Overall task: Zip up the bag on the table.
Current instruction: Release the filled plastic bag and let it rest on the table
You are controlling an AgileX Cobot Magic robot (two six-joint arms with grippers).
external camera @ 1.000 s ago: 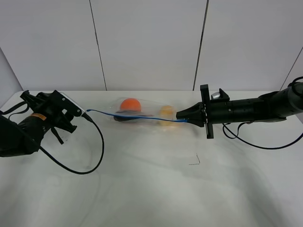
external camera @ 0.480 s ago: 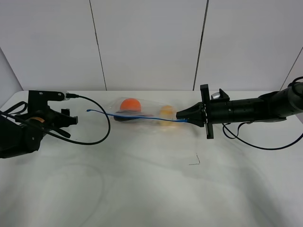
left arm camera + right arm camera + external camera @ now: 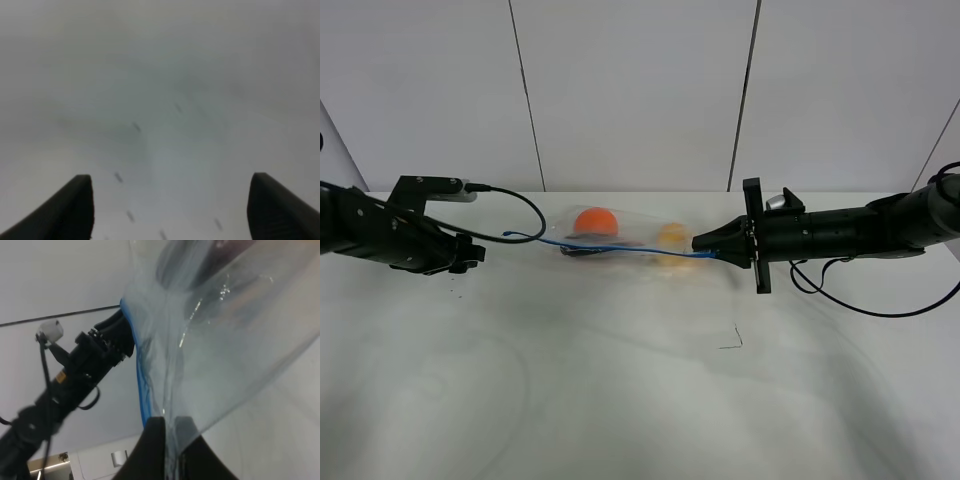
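Clear bag (image 3: 632, 232), blue zipper end in right hand (image 3: 698, 243)

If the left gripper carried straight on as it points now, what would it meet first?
Likely the table: between the left gripper's open jaws only blurred pale surface shows. The bag's zipper end lies close, depth unclear.

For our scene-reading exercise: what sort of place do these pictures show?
Probably a robotics lab bench: a bare white table, plain wall panels behind it, and a cabled left arm and right arm either side of one bag.
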